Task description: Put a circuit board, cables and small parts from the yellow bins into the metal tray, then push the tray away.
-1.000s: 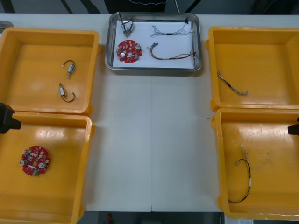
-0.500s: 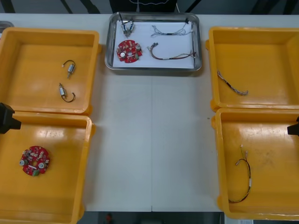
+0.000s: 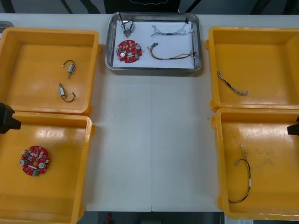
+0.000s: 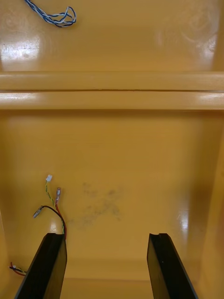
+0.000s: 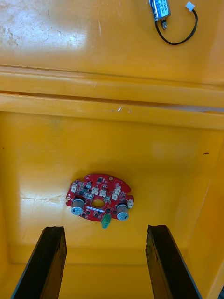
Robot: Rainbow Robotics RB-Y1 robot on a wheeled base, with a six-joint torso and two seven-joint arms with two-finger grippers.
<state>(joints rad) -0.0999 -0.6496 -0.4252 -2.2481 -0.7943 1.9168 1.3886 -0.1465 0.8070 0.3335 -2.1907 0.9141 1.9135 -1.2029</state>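
The metal tray (image 3: 198, 44) stands at the table's far edge, white inside. It holds a round red circuit board (image 3: 129, 50), a small metal part (image 3: 126, 27) and two cables (image 3: 170, 31). My left gripper (image 5: 106, 266) hangs open over the near left yellow bin (image 3: 70, 205), a little short of another red circuit board (image 5: 99, 203) (image 3: 34, 161). My right gripper (image 4: 106, 266) is open above the near right bin (image 3: 275, 140), where a red and yellow cable (image 4: 53, 210) (image 3: 244, 179) lies by one finger. Both grippers are empty.
The far left bin (image 3: 28, 56) holds two small metal parts (image 3: 70, 68), one of them visible beyond the bin wall (image 5: 161, 9). A twisted blue and white cable (image 3: 232, 84) (image 4: 53, 14) lies in the far right bin. Bare table runs between the bins.
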